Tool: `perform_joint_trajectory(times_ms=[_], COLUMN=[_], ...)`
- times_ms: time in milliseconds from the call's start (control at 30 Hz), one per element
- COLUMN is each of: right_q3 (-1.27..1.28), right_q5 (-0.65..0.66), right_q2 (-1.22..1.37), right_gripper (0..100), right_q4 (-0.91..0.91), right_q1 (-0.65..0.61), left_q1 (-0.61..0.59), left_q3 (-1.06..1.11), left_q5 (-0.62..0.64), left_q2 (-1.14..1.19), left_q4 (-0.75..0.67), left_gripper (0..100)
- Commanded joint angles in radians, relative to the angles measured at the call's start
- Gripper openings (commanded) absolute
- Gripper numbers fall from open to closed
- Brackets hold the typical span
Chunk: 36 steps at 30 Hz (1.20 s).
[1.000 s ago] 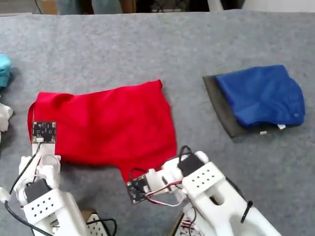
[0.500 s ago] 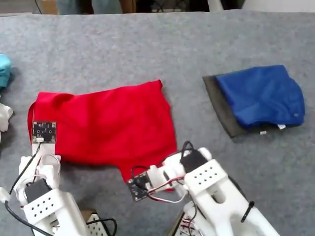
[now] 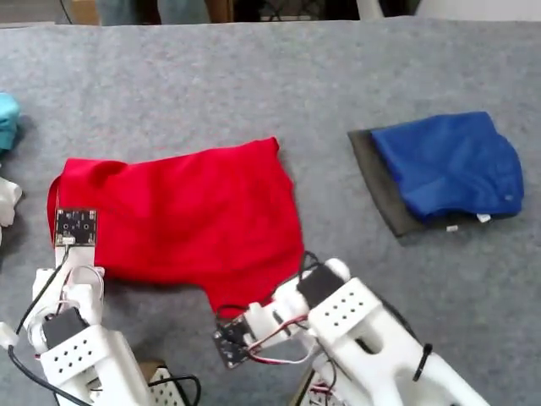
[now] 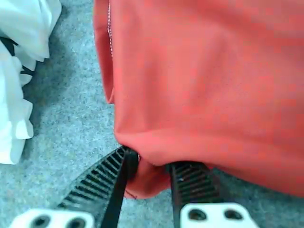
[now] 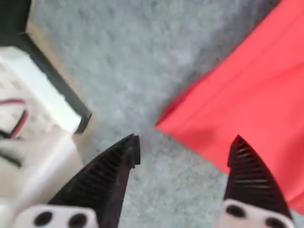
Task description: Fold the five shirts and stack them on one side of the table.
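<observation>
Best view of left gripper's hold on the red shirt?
Left wrist view: the left gripper pinches an edge fold of the red shirt. High view shows the whole shirt, arm covering the pinch. Right wrist view shows another corner at the open right gripper.

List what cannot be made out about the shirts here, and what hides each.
High view: the teal shirt is cut off by the left edge.
High view: the grey shirt is mostly covered by the blue shirt.
High view: the red shirt has near corners hidden under the arms.
Left wrist view: the white cloth runs off the edge.
</observation>
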Motion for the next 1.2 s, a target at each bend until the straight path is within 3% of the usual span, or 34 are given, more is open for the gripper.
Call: perform_joint_trajectory(times_ms=[0,167,400,700,1167], right_q3=[0.028,0.028,0.031,0.099,0.105], right_q5=[-0.029,-0.029,-0.029,-0.029,-0.029], right_q2=[0.005,0.005,0.005,0.001,0.007], right_gripper=[30.7,29.0,6.6,23.7,22.1], right_q4=[-0.025,-0.023,-0.026,-0.068,-0.124], right_q1=[-0.028,-0.026,-0.005,-0.005,-0.005], left_q1=[-0.008,-0.008,-0.008,-0.008,-0.008], left_q3=[-0.008,-0.008,-0.008,-0.008,-0.008], left_q5=[0.011,0.011,0.009,0.009,0.009], left_q2=[-0.008,-0.008,-0.008,-0.008,-0.008], left_q4=[-0.011,-0.011,-0.011,-0.009,-0.009], left_gripper=[12,12,12,12,12])
